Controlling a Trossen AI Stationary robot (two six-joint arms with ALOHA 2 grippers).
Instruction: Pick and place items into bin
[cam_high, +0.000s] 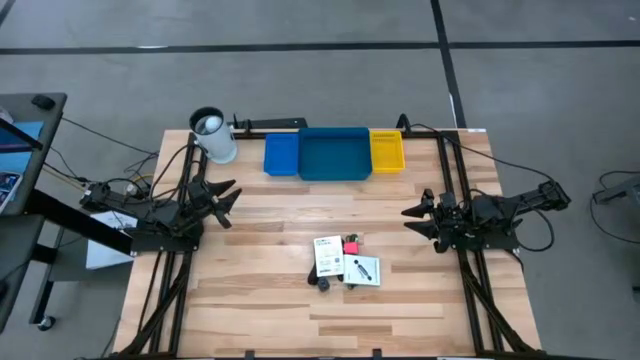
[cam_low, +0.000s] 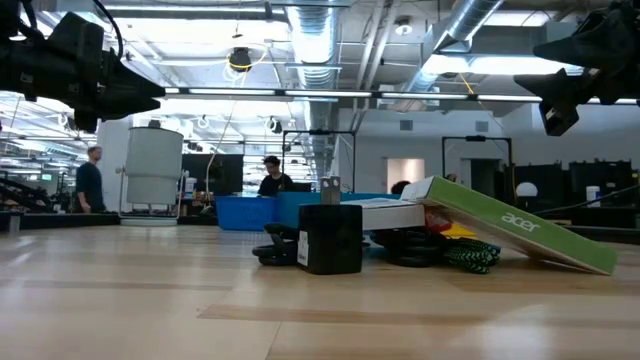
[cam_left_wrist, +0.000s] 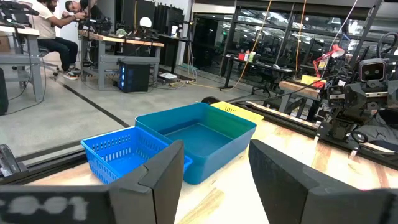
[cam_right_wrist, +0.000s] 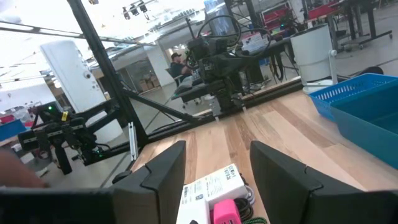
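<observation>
1. Overhead: left gripper (cam_high: 228, 197) and right gripper (cam_high: 412, 217) part open, holding nothing, parked at opposite sides; items (cam_high: 343, 262) clustered between them, nearer the right one, bin (cam_high: 334, 153) beyond both, apparently leaving reach clear.
2. Table level: packets (cam_low: 395, 212) propped on cables, easing pickup.
3. Left wrist: fingers (cam_left_wrist: 160, 177) parted, aimed at bin.
4. Right wrist: items just ahead.

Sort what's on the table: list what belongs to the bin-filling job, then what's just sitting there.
Job:
white packets
red block
small black piece
wide blue tray
small blue tray
yellow tray

Just sitting there:
white-and-black cup
</observation>
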